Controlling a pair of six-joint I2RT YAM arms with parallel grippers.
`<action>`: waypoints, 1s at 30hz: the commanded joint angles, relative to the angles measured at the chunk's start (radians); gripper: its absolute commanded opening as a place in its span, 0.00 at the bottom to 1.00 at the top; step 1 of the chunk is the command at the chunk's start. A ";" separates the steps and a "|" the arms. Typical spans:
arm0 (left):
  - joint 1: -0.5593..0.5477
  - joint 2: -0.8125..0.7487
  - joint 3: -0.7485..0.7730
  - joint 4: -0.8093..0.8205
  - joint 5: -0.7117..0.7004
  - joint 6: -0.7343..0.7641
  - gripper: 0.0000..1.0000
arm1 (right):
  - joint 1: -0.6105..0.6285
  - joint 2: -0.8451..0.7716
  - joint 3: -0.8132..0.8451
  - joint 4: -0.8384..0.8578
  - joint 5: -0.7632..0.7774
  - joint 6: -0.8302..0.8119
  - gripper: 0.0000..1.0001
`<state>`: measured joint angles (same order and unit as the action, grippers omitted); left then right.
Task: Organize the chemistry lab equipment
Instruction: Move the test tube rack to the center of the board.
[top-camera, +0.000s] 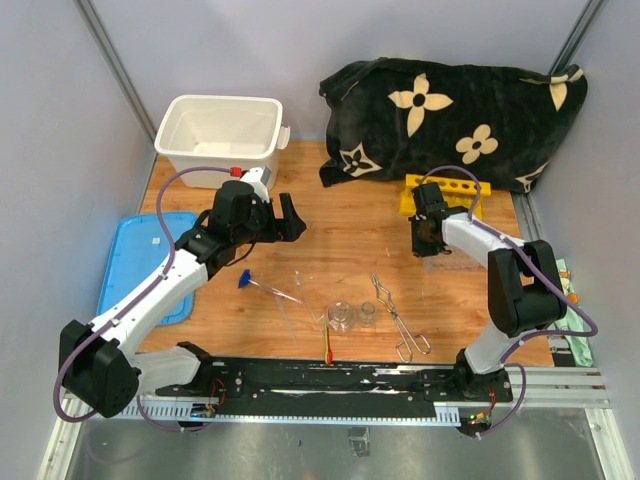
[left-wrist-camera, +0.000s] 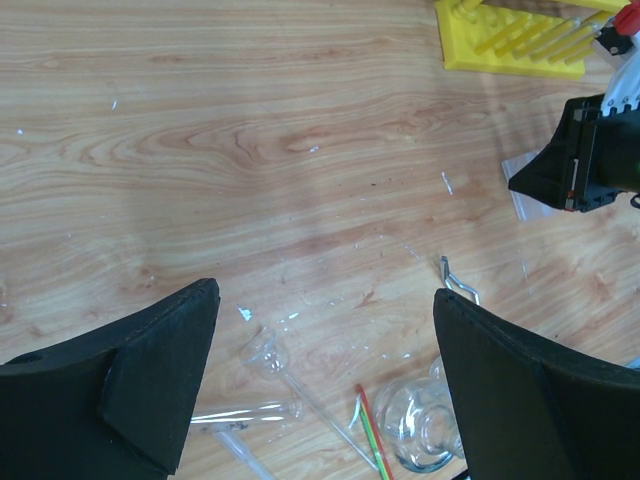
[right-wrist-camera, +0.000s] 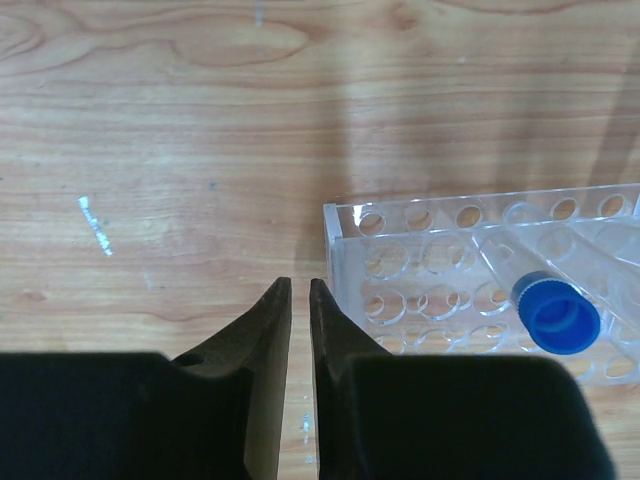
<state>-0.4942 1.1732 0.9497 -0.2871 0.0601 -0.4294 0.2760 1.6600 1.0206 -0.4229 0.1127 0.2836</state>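
Note:
My left gripper (top-camera: 281, 221) hangs open over the bare wood at mid-left, nothing between its fingers (left-wrist-camera: 170, 380). Below it in the left wrist view lie a clear tube (left-wrist-camera: 240, 412), a glass beaker (left-wrist-camera: 418, 432), a red-tipped stick (left-wrist-camera: 372, 436) and the tip of the metal tongs (left-wrist-camera: 458, 281). The top view shows two beakers (top-camera: 341, 318), the tongs (top-camera: 400, 322) and a blue-capped tube (top-camera: 247, 281). My right gripper (right-wrist-camera: 300, 286) is shut and empty, just left of the clear plastic rack (right-wrist-camera: 440, 255), which holds a blue-capped tube (right-wrist-camera: 555, 318). The yellow rack (top-camera: 447, 189) stands behind it.
A white tub (top-camera: 218, 134) stands at the back left, and its blue lid (top-camera: 138, 262) lies flat at the left edge. A black flowered cloth (top-camera: 450, 115) is heaped at the back right. My right gripper (left-wrist-camera: 582, 165) shows in the left wrist view.

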 joint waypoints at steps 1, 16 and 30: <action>-0.004 -0.018 -0.002 0.002 -0.017 0.019 0.93 | -0.056 -0.002 -0.014 0.005 0.025 -0.027 0.14; -0.004 -0.029 -0.013 0.003 -0.024 0.031 0.98 | -0.118 -0.132 -0.099 0.136 -0.100 -0.055 0.17; -0.004 -0.015 -0.051 0.033 -0.042 0.012 0.99 | -0.109 -0.446 -0.246 -0.028 0.059 0.041 0.23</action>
<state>-0.4942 1.1622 0.8833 -0.2863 0.0395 -0.4126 0.1684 1.2209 0.8330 -0.3473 0.0616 0.2710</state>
